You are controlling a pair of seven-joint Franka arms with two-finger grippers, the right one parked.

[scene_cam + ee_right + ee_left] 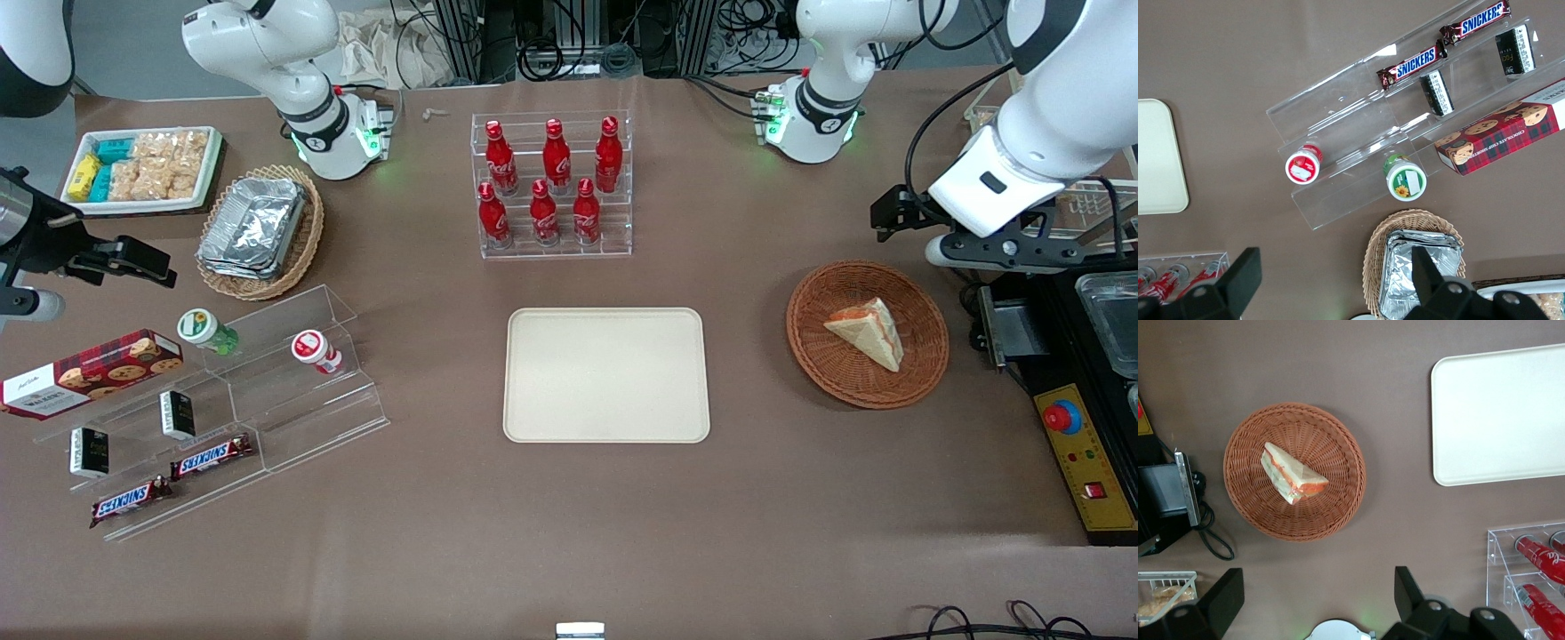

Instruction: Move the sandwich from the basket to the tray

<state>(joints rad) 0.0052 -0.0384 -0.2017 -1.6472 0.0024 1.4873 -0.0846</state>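
The sandwich point(867, 331) point(1293, 473), a pale bread wedge with orange filling along its cut edge, lies inside the round reddish-brown wicker basket point(818, 356) point(1338, 513) toward the working arm's end of the table. The cream rectangular tray point(606, 374) point(1501, 413) rests flat at the table's middle, with nothing on it. My gripper point(892, 216) point(1315, 590) hangs high above the table, a little farther from the front camera than the basket. It is open wide, and nothing is between its fingers point(1406, 588).
A clear rack of red bottles point(553, 187) point(1531, 573) stands farther back than the tray. A black control box with a red button point(1076, 427) sits beside the basket. Acrylic snack shelves point(222, 400), a foil-tray basket point(258, 231) and a white snack tray point(142, 169) lie toward the parked arm's end.
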